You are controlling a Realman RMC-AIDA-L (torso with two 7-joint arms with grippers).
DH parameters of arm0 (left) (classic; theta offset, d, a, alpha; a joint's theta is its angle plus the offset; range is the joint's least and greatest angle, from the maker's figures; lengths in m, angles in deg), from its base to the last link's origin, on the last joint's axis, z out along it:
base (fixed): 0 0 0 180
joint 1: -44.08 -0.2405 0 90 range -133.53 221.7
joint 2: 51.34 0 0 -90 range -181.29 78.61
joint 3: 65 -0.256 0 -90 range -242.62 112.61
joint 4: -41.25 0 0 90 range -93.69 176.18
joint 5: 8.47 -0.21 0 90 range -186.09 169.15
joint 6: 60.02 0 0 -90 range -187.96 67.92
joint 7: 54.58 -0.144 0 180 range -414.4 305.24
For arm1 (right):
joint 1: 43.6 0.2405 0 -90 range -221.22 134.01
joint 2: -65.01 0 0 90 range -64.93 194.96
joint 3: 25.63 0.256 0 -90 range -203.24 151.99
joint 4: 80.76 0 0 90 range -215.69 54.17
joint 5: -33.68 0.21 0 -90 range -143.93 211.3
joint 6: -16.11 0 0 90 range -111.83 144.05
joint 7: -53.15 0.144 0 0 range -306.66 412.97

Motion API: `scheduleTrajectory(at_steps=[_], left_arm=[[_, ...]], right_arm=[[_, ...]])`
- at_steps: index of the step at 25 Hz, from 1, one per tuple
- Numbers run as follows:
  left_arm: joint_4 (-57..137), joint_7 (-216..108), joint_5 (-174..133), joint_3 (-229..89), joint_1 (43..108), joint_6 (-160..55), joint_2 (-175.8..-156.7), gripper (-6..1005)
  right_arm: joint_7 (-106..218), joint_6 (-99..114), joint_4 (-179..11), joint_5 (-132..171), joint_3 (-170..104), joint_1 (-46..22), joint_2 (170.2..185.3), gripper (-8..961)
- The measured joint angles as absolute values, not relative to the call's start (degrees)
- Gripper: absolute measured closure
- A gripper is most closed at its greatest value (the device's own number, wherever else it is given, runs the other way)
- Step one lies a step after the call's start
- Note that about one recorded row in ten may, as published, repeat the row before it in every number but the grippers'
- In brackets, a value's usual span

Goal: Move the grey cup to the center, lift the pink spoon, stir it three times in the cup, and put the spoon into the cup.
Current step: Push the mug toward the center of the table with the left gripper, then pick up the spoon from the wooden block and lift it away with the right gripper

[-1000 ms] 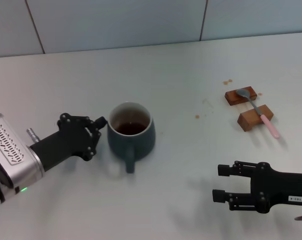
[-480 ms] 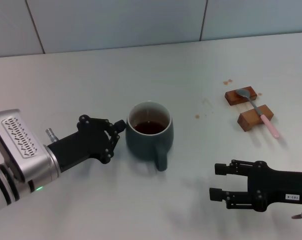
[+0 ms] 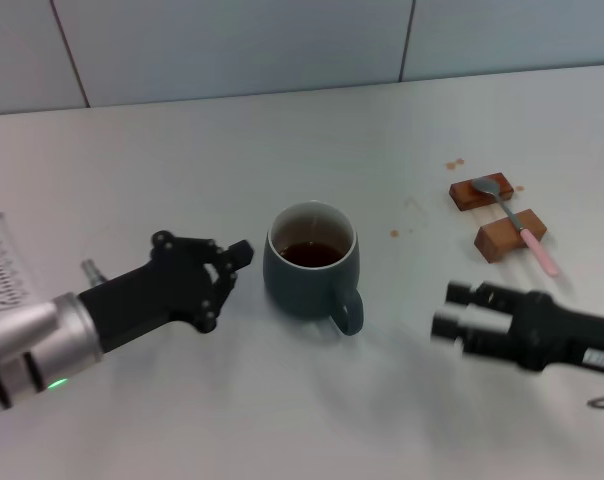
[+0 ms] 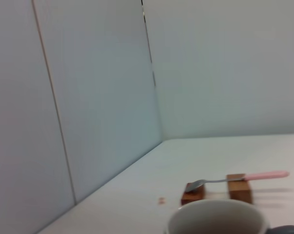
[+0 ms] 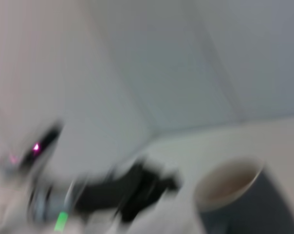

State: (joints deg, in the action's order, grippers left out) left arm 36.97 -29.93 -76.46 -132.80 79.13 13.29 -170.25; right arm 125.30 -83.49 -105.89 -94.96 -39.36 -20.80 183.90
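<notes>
Tabletop (image 3: 282,130): pale, wide; carries every item listed below.
Left end effector (image 3: 227,270): low over the tabletop's left half, just beside the cup on its left-edge side; a narrow gap visible between fingertips and cup wall, nothing gripped; fingers nearly closed.
Right end effector (image 3: 452,310): hovering toward the near right corner, blurred; empty, well apart from the spoon; fingers open.
Grey cup (image 3: 310,262): upright around mid-tabletop, handle turned toward the near edge and slightly right; brown liquid inside; rim also visible in left wrist view.
Wooden blocks (image 3: 510,235): two, side by side toward the right edge, small brown specks close by.
Pink spoon (image 3: 517,225): lying bridged across both blocks, metal bowl on the far block, pink handle overhanging the near block toward the right edge; untouched.
Progress, done: cup placement looks finished or very nearly so.
Progress, left: spoon lift, three stirs, deposit in the cup; none begun.
Likely next: right end effector to the spoon handle.
</notes>
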Motion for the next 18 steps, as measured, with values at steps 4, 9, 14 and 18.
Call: scheduleTrajectory(at_steps=[4,9,14,18], left_arm=[[20.82,-15.95,-80.62,-139.5,69.69,15.01,-169.66,883],[4.26,-3.16,-86.57,-143.92,60.9,10.39,-169.9,874],[-0.52,-1.48,-87.42,-145.54,57.99,8.46,-169.84,828],[-0.32,-1.47,-87.42,-145.92,58.39,8.26,-169.88,670]], right_arm=[[132.28,-85.72,-103.85,-89.99,-32.64,-23.13,183.51,247],[147.12,-86.08,-100.25,-81.39,-27.13,-27.71,182.65,250],[159.12,-79.65,-92.48,-78.79,-18.6,-32.17,182.29,252],[162.23,-75.79,-91.44,-78.77,-15.58,-33.67,183.27,255]])
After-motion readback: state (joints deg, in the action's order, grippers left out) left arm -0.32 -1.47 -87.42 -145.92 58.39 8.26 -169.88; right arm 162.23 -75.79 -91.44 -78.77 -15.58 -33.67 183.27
